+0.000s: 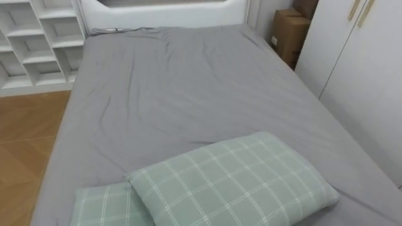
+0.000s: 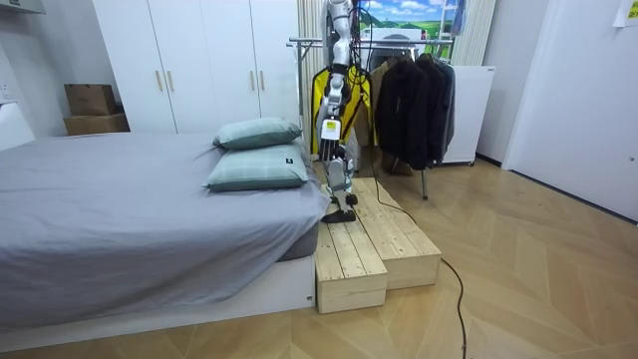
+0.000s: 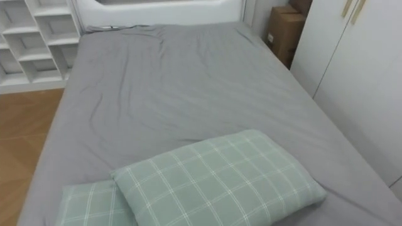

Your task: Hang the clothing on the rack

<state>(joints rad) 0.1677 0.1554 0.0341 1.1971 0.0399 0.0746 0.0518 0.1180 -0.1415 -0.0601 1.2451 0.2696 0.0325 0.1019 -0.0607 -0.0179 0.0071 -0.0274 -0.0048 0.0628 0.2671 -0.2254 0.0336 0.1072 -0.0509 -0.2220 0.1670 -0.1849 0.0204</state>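
Observation:
I stand on a low wooden platform (image 2: 349, 249) at the pillow end of a bed, facing along it. Behind me is a clothes rack (image 2: 399, 42) with dark jackets (image 2: 414, 90) hanging on it. A yellow garment (image 2: 321, 95) with dark trim hangs just behind my body; I cannot tell whether it is on the rack or touching me. My left hand (image 2: 331, 135) hangs at my side. Before me lies the grey bed sheet (image 1: 188, 88), with two green checked pillows (image 1: 239, 179) stacked at the near end.
A white wardrobe (image 1: 364, 69) runs along the bed's right side, with cardboard boxes (image 1: 289, 34) beyond it. White open shelves (image 1: 38, 44) stand at the far left by the wooden floor (image 1: 25, 144). A white cabinet (image 2: 469, 110) stands behind the rack.

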